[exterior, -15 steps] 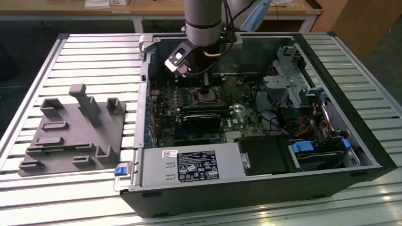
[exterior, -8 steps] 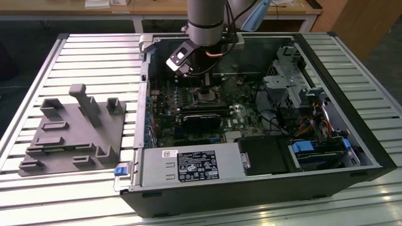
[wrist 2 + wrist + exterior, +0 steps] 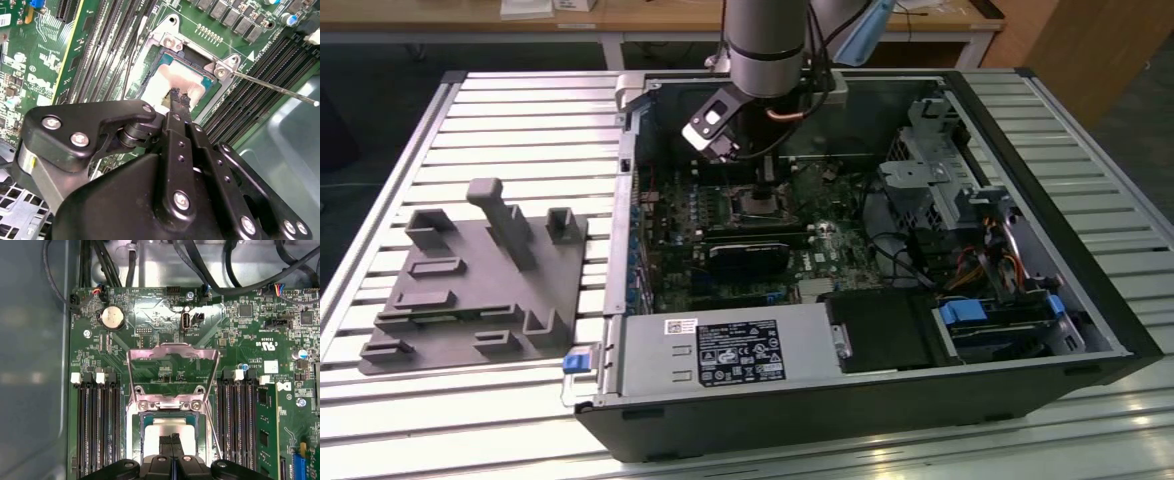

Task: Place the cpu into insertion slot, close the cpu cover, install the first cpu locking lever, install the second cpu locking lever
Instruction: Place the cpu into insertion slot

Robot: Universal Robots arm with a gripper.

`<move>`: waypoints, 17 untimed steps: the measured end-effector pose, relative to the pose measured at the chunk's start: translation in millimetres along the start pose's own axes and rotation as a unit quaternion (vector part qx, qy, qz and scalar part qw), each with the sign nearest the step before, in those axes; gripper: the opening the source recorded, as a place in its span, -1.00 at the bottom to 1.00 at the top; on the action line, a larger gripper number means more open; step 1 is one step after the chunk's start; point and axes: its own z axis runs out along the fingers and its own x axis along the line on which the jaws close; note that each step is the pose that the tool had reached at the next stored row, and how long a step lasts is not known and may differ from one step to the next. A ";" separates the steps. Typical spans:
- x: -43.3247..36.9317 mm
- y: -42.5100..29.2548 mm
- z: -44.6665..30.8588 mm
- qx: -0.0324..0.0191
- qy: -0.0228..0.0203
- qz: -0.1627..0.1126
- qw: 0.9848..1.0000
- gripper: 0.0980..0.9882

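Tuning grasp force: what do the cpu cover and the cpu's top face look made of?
cpu cover: looks like thin stamped sheet metal, probably steel, with a bare silvery satin finish; its thin bent edges catch the light.
cpu: pale silvery metal face, matte with a soft sheen; plating or alloy can't be told.

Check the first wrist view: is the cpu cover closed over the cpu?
No, the cpu cover stands swung open on its hinge, leaving the cpu bare in the insertion slot.
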 end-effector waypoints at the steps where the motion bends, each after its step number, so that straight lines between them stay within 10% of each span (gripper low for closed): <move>1: 0.0 0.0 -0.4 0.000 0.000 0.000 1.000 -0.98; 17: -0.1 2.1 -36.3 -0.001 0.000 0.001 1.000 -0.98</move>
